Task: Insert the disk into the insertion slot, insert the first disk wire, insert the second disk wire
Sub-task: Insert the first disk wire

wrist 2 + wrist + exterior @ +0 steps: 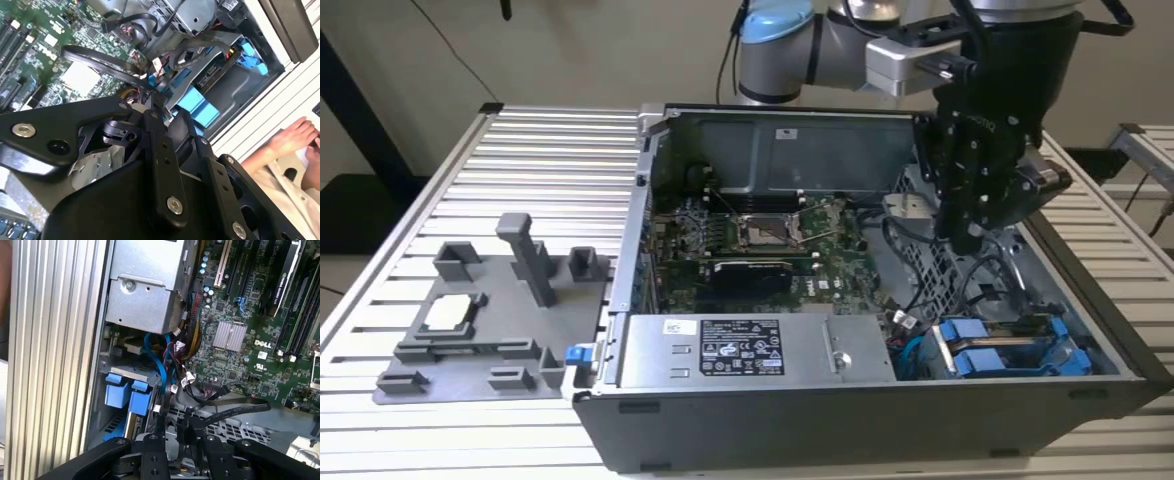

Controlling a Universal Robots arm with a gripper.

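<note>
Claw (170, 424) is at a black wire (161, 367) inside the computer case (854, 430).

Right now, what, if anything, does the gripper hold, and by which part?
It cannot be told. The gripper sits at a black cable inside the case, but the contact itself is hidden.
</note>
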